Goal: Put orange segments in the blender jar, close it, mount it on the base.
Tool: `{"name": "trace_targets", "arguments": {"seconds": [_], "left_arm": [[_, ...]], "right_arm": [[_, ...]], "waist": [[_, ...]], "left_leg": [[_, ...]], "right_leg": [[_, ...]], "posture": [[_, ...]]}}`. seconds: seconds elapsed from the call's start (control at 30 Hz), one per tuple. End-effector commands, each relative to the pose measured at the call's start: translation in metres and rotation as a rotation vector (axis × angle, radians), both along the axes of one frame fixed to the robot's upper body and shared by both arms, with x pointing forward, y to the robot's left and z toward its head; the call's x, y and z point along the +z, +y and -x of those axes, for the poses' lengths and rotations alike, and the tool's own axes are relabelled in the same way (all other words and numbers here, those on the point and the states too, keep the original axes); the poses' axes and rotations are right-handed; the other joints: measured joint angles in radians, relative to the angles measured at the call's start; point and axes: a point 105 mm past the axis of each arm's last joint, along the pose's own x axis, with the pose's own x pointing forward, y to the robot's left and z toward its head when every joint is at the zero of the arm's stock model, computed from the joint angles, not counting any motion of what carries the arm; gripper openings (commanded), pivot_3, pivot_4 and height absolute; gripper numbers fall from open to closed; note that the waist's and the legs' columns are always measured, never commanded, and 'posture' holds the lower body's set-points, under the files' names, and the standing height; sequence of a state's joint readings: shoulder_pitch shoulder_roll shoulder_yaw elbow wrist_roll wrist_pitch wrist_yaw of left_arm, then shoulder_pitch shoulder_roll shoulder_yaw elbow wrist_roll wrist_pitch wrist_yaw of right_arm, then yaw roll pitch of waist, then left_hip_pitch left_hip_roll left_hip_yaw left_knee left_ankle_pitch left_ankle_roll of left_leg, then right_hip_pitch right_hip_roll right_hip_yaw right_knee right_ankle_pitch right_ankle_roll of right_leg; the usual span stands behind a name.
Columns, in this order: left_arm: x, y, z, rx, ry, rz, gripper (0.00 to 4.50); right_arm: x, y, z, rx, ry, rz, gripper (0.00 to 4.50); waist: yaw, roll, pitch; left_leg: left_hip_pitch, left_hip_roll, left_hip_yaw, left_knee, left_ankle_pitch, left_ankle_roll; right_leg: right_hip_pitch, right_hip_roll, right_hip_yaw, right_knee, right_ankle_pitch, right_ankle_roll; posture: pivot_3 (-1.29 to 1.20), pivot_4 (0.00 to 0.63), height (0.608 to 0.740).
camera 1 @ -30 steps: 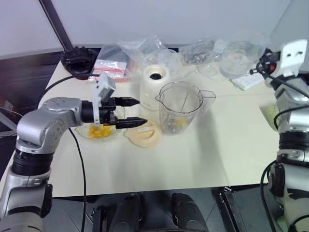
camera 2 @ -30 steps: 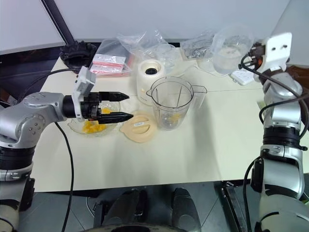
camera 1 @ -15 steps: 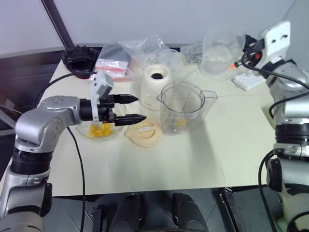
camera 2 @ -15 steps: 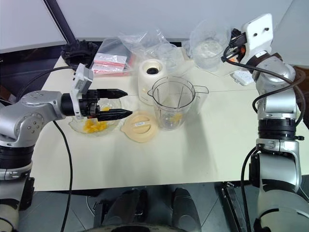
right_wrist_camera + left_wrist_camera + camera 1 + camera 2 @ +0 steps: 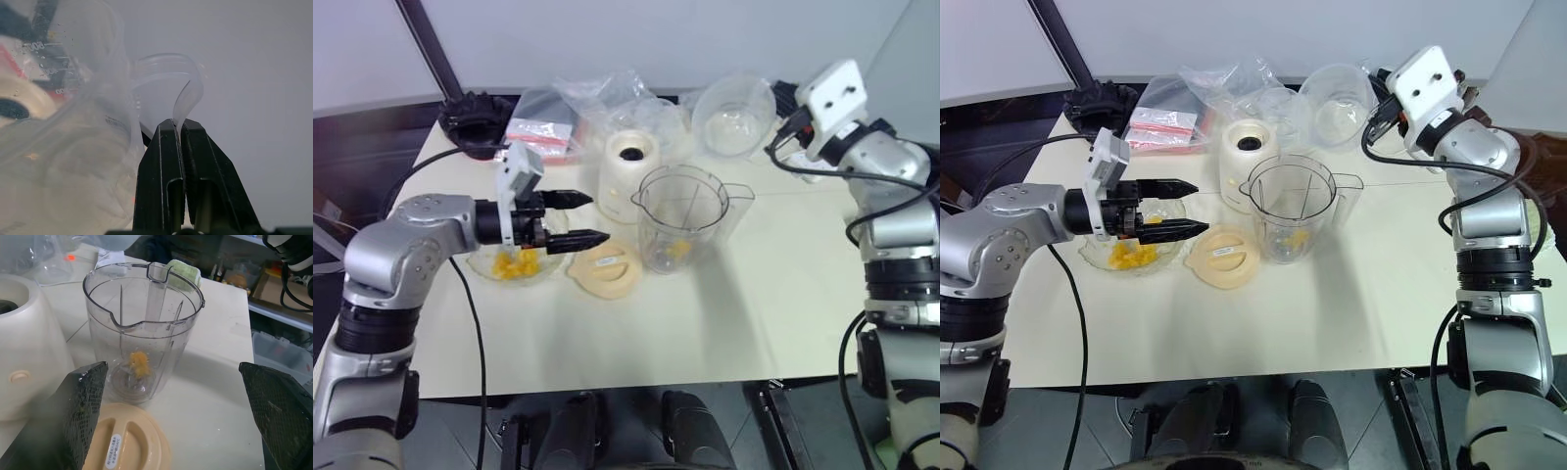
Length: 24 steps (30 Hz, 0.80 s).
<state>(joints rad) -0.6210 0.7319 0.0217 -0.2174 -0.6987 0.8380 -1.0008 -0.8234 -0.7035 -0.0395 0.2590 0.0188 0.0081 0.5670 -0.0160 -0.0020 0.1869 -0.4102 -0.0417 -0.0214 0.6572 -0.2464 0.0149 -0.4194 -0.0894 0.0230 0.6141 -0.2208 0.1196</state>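
Below the wide left tool (image 5: 576,217) sit orange segments (image 5: 514,265); the right tool (image 5: 177,128), pinching a clear cup's (image 5: 734,116) handle, could topple the jar (image 5: 683,217).

Both arms are rounded silver-grey shells joined by black ribbed rings. A white camera block tops each wrist. The left gripper (image 5: 582,218) and right gripper (image 5: 177,127) have tapering black fingers, and black cables trail alongside.
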Motion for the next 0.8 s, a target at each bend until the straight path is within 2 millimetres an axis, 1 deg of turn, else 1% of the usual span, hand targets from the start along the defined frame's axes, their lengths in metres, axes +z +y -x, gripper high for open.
{"name": "trace_targets", "arguments": {"seconds": [0.03, 0.13, 0.3, 0.8], "left_arm": [[0.010, -0.001, 0.002, -0.010, -0.054, 0.010, 4.50], [0.009, -0.001, 0.002, -0.007, -0.054, 0.007, 4.50], [0.008, -0.004, 0.005, -0.016, -0.046, 0.012, 4.50], [0.008, -0.004, 0.005, -0.020, -0.048, 0.009, 4.50]], "right_arm": [[0.023, 0.004, 0.010, 0.018, -0.115, 0.050, 0.02], [0.022, 0.006, 0.010, 0.030, -0.121, 0.066, 0.02], [0.018, 0.010, 0.012, 0.036, -0.149, 0.143, 0.02], [0.022, 0.017, 0.015, 0.035, -0.226, 0.209, 0.02]], "waist": [[0.000, 0.000, 0.000], [0.000, 0.000, 0.000], [0.000, 0.000, 0.000], [0.000, -0.001, 0.000]], "left_leg": [[0.000, 0.000, 0.000, 0.000, 0.000, 0.000], [0.000, 0.000, 0.000, 0.000, 0.000, 0.000], [0.000, 0.000, 0.000, -0.001, 0.000, 0.000], [0.000, 0.000, 0.000, -0.004, 0.002, -0.003]], "right_leg": [[0.000, 0.000, 0.000, 0.000, 0.000, 0.000], [0.000, 0.000, 0.000, 0.000, 0.000, 0.000], [0.000, 0.000, 0.000, 0.000, 0.000, 0.000], [-0.002, 0.000, 0.000, 0.000, 0.000, 0.000]], "posture": [[0.00, 0.150, 0.740], [0.00, 0.150, 0.740], [0.00, 0.150, 0.740], [0.00, 0.150, 0.740]]}}
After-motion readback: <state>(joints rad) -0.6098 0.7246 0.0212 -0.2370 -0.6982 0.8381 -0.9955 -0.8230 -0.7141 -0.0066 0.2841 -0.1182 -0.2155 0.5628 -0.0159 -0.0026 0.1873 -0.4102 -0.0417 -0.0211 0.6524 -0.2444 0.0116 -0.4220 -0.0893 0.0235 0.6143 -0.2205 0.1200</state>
